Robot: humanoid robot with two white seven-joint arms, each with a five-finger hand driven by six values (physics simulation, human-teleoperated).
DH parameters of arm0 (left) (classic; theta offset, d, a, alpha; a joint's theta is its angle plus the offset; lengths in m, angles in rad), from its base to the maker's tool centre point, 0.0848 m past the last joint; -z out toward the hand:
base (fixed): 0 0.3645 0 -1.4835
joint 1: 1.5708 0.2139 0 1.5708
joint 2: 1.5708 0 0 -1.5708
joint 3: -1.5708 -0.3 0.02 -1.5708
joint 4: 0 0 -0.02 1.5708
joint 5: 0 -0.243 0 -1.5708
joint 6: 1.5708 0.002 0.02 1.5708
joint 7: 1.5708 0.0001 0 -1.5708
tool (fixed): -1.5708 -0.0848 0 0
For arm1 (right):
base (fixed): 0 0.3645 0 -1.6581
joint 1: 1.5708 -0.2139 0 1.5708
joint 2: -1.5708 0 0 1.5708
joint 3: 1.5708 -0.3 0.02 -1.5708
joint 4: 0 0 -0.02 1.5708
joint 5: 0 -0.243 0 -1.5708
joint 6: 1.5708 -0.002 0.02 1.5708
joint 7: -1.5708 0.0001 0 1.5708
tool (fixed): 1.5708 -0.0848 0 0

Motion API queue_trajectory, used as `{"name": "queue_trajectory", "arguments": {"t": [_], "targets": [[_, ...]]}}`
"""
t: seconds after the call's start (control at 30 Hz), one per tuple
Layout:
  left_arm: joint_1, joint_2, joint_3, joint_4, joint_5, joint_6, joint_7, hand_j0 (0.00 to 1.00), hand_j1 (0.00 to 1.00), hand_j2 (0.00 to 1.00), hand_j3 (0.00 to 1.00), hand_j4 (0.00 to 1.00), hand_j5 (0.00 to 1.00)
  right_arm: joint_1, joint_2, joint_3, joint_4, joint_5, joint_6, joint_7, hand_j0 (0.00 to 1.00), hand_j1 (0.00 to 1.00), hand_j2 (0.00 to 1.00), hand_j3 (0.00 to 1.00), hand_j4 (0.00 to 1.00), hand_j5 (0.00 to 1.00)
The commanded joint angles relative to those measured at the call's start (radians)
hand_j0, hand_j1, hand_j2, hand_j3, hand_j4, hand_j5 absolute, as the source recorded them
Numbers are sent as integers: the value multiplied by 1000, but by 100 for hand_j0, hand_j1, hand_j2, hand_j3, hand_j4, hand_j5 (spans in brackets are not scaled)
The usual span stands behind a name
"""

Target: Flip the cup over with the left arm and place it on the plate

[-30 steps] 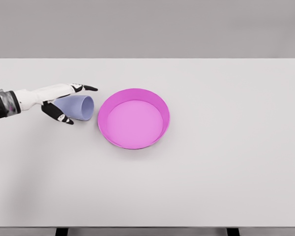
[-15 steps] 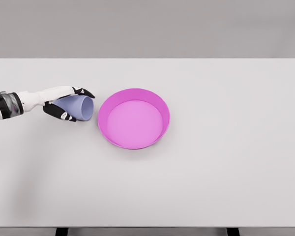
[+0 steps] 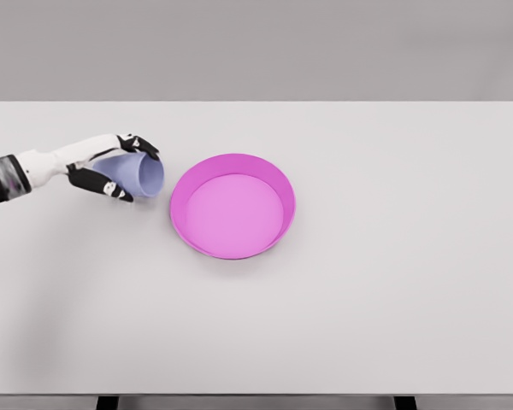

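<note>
Pale lavender cup (image 3: 137, 175) lifted, tilted, mouth toward pink plate (image 3: 232, 206), left hand (image 3: 111, 166) fingers wrapped round it

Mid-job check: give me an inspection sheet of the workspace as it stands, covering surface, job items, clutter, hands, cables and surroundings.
Surface: white table, bare apart from the job's things.
Job's things: pale blue cup on its side, mouth facing the plate, at the table's left; pink plate near the middle, holding nothing, apart from the cup.
Clutter: nothing seen.
Hands: left hand wrapped around the cup, fingers above and below it; right hand not in view.
Cables: nothing seen.
Surroundings: plain grey backdrop behind the table; two dark table supports at the bottom edge.
</note>
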Motion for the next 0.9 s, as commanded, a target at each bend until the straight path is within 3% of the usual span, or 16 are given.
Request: {"name": "queue_trajectory", "arguments": {"t": [0.0, 0.17, 0.4, 0.5, 0.57, 0.87], "targets": [[0, 5, 4, -6, 69, -26, 0, 64, 64, 64, 64, 64, 64, 0, 0, 0, 0, 0, 0, 0, 100, 100, 100, 100, 100, 100], [0, 5, 7, -87, 151, -26, 0, 64, 64, 64, 64, 64, 64, 0, 0, 0, 0, 0, 0, 0, 100, 100, 100, 100, 100, 100], [0, 3, 6, -184, 319, -17, 0, 60, 60, 60, 60, 60, 60, 0, 0, 0, 0, 0, 0, 0, 100, 100, 100, 100, 100, 100], [2, -6, -11, -230, 437, -16, 0, 60, 60, 60, 60, 60, 60, 0, 0, 0, 0, 0, 0, 0, 100, 100, 100, 100, 100, 100], [6, -14, -11, -272, 463, -14, 0, 61, 61, 61, 61, 61, 61, 0, 0, 0, 0, 0, 0, 0, 100, 100, 100, 100, 100, 100], [101, -175, -11, -361, 569, -13, 0, 63, 63, 63, 63, 63, 63, 0, 0, 0, 0, 0, 0, 0, 100, 100, 100, 100, 100, 100]]}}
